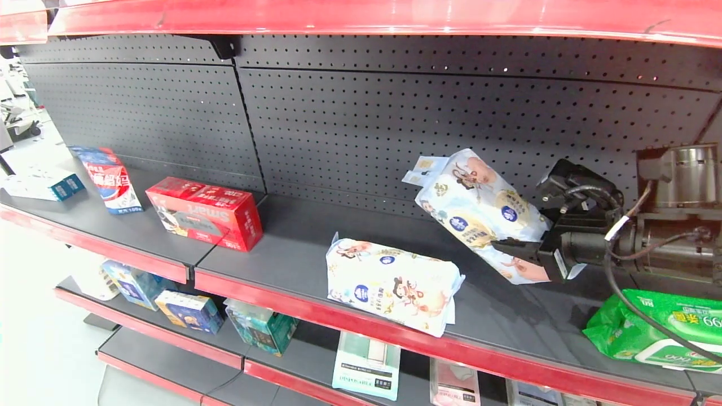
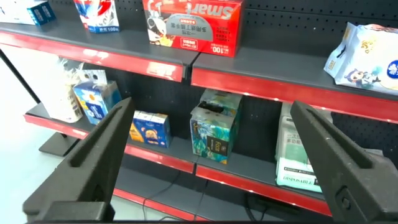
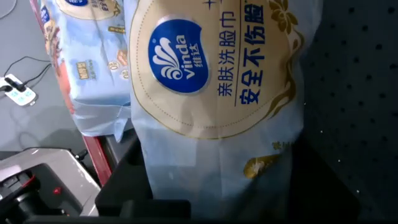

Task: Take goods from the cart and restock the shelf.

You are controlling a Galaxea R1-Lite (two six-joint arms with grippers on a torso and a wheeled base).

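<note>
My right gripper is shut on a white soft tissue pack with cartoon print. It holds the pack tilted above the dark shelf board, close to the pegboard back. In the right wrist view the held pack sits between the dark fingers. A second matching pack lies flat near the shelf's front edge, and the right wrist view has this second pack beside the held one. My left gripper is open, with nothing between its fingers, in front of the lower shelves.
A red box, a blue and red pack and a blue-white box stand on the shelf's left part. A green wipes pack lies at the right. Lower shelves hold several small boxes. Bare board lies between the red box and the packs.
</note>
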